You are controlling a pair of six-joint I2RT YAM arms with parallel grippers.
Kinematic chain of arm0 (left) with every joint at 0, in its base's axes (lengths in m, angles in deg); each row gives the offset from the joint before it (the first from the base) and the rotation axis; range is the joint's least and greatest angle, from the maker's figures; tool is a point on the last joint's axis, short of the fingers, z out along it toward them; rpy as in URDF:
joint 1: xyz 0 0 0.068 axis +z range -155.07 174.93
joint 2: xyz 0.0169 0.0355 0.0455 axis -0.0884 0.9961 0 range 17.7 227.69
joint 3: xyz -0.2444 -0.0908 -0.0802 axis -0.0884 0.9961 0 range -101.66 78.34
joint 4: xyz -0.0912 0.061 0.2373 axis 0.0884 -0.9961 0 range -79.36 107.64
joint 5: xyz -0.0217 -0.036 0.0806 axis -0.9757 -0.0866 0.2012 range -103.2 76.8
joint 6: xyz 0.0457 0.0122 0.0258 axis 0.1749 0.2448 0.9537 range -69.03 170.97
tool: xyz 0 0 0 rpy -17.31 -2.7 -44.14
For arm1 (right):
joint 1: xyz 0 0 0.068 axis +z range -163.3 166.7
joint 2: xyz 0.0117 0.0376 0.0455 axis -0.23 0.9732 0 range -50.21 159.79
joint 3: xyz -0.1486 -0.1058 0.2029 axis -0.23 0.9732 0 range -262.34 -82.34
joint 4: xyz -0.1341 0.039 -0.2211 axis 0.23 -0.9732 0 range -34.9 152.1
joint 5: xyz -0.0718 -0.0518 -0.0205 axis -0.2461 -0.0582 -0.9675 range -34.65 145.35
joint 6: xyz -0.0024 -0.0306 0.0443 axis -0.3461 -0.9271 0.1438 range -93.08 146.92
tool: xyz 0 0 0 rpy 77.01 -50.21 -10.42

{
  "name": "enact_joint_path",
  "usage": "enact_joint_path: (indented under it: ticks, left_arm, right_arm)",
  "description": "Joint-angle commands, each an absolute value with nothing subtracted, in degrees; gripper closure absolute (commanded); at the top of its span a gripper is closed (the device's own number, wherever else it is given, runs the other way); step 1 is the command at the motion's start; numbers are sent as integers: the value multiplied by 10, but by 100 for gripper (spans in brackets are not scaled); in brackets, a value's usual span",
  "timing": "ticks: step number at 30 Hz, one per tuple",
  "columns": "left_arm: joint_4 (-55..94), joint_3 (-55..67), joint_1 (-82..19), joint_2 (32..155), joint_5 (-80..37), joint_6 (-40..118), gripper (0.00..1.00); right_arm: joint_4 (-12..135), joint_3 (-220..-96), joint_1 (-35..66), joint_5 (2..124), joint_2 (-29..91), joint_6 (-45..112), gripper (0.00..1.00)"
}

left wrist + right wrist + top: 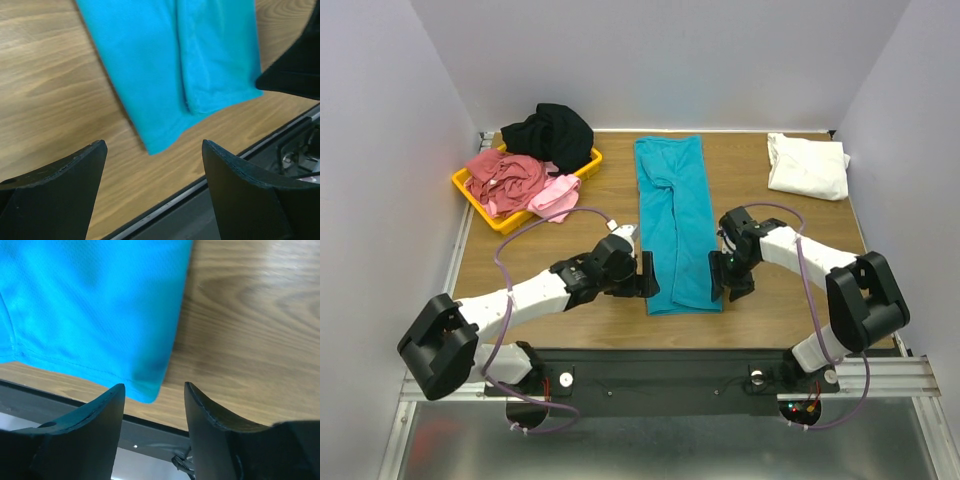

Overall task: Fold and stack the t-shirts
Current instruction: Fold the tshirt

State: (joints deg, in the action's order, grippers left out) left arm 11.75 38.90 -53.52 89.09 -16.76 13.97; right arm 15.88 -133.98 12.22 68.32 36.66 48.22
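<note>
Hovering at the near end of the teal t-shirt [672, 215], I am looking at a long narrow strip lying flat on the table [790, 260]. Its long axis is running from top centre of the overhead view down toward the arm bases. The left gripper [648, 275] is sitting just beside the lower left corner, jaws spread wide and holding nothing. The right gripper [728, 282] is sitting at the lower right corner, jaws apart, with the cloth corner between them unclamped. Both are equally near, so I am judging the coming pinch takes both corners together.
</note>
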Motion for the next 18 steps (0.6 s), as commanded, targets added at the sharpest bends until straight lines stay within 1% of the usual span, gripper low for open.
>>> enact_joint_path:
  ticks: [1,9,10,13,14,17,18]
  left_arm:
    - [124,396,-557,878,-142,98,12]
    - [110,395,-572,894,-137,78,12]
    - [107,391,-574,898,-137,78,12]
    - [93,383,-577,919,-136,75,12]
    - [88,376,-579,930,-136,74,12]
    - [73,365,-584,949,-136,74,13]
    - [70,362,-585,953,-136,74,13]
  right_arm:
    - [196,-1334,120,723,381,471,46]
    - [213,-1285,120,733,392,472,54]
    - [213,-1284,120,731,393,472,57]
    - [212,-1285,120,729,396,474,62]
    - [212,-1284,120,729,398,474,70]
    - [212,-1285,120,729,400,474,86]
    - [212,-1285,120,729,401,474,87]
